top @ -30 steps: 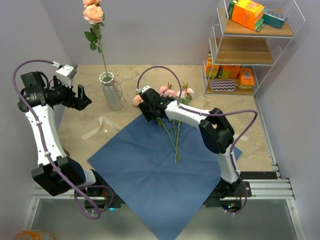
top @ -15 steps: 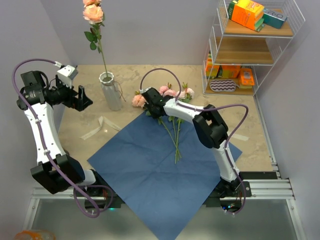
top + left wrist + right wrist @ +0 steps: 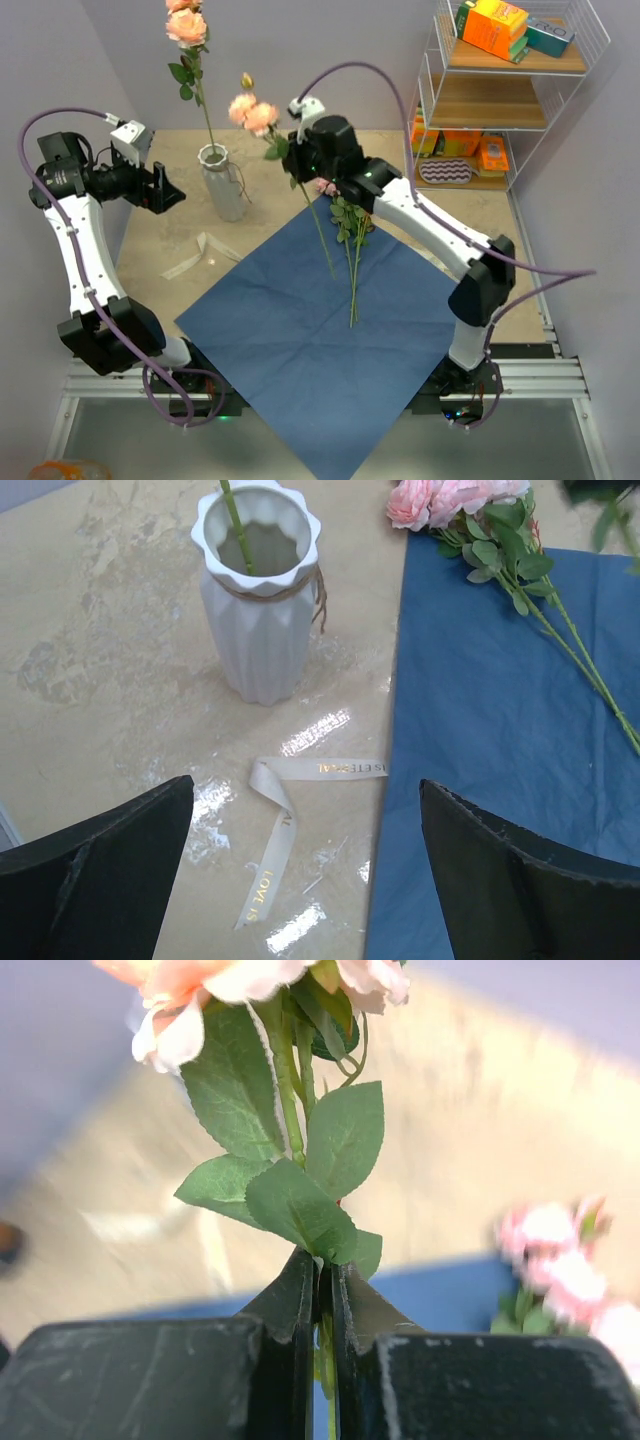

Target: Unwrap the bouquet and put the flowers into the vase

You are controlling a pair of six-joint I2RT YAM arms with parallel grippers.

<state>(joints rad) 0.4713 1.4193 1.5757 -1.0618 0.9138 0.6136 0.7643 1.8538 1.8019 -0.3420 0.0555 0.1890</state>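
1 pink rose (image 3: 252, 112) is being pinched by its stem in the narrowly closed right gripper (image 3: 322, 1270) and raised upright above the blue paper (image 3: 300, 340), seemingly for carrying to the vase (image 3: 222, 182), beside which the left gripper (image 3: 305, 790) is being held wide and empty, the other flowers (image 3: 350, 215) lying on the paper.

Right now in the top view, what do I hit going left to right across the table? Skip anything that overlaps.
Left to right: left end effector, open → vase → blooms of the held rose → right end effector, shut on its stem → loose flowers on the blue paper → wire shelf.
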